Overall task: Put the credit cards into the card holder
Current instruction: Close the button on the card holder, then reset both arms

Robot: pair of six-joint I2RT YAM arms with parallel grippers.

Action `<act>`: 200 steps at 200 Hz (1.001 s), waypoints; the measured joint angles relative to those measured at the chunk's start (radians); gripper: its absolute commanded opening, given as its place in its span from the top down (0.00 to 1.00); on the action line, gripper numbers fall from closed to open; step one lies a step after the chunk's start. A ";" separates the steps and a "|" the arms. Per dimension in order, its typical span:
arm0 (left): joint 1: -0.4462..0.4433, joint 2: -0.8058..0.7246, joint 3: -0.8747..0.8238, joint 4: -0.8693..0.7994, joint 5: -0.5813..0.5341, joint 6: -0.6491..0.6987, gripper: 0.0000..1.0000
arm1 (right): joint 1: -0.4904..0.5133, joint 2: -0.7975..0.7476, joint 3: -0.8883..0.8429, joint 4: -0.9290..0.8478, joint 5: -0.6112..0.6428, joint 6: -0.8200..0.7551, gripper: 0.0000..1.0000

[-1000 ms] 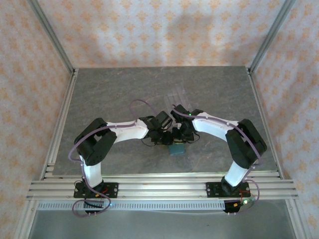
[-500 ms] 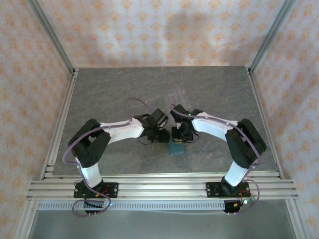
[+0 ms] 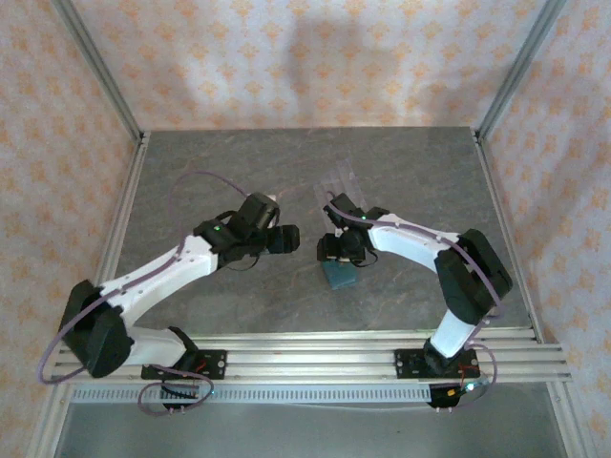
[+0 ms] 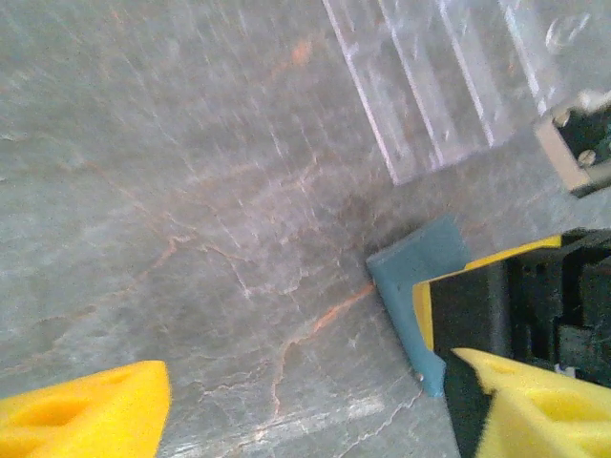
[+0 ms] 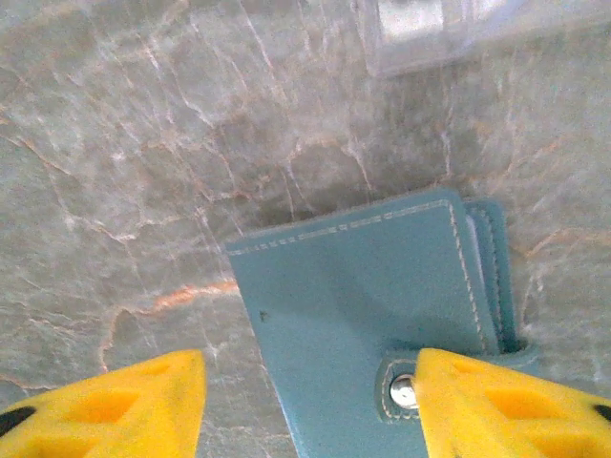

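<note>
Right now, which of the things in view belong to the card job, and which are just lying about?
Belongs to the job: the folded teal wallet, lying under the open right gripper; the open left gripper, off to its side.
Just lying about: the clear plastic rack, farther back.

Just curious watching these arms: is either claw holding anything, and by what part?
Nothing. The left gripper and the right gripper are open; the wallet lies free on the table.
</note>
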 measured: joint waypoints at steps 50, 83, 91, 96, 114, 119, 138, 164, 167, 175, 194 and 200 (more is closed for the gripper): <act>0.000 -0.236 -0.005 -0.085 -0.196 -0.006 0.03 | -0.033 -0.122 0.001 0.064 0.061 -0.036 0.01; 0.000 -0.339 -0.012 -0.138 -0.350 -0.010 0.00 | -0.047 -0.227 -0.009 0.090 0.142 -0.043 0.01; 0.000 -0.360 -0.018 -0.145 -0.395 -0.012 0.00 | -0.052 -0.264 -0.022 0.097 0.171 -0.046 0.01; 0.000 -0.373 -0.023 -0.151 -0.434 -0.013 0.00 | -0.055 -0.291 -0.032 0.103 0.196 -0.048 0.01; 0.000 -0.400 -0.041 -0.163 -0.577 -0.021 0.00 | -0.080 -0.385 -0.074 0.114 0.274 -0.052 0.01; 0.000 -0.402 -0.049 -0.164 -0.623 -0.021 0.00 | -0.089 -0.409 -0.084 0.116 0.294 -0.053 0.01; 0.003 -0.401 -0.095 -0.164 -0.774 -0.031 0.00 | -0.137 -0.486 -0.124 0.122 0.389 -0.055 0.01; 0.003 -0.373 -0.171 -0.162 -0.970 -0.090 0.00 | -0.182 -0.570 -0.204 0.150 0.538 -0.060 0.01; 0.003 -0.367 -0.177 -0.161 -0.992 -0.095 0.00 | -0.187 -0.580 -0.215 0.158 0.551 -0.061 0.01; 0.003 -0.354 -0.195 -0.154 -1.051 -0.103 0.00 | -0.201 -0.605 -0.250 0.184 0.584 -0.069 0.01; 0.003 -0.312 -0.234 -0.127 -1.194 -0.100 0.00 | -0.231 -0.661 -0.360 0.286 0.646 -0.103 0.01; 0.003 -0.291 -0.239 -0.126 -1.235 -0.101 0.00 | -0.238 -0.677 -0.402 0.329 0.660 -0.117 0.01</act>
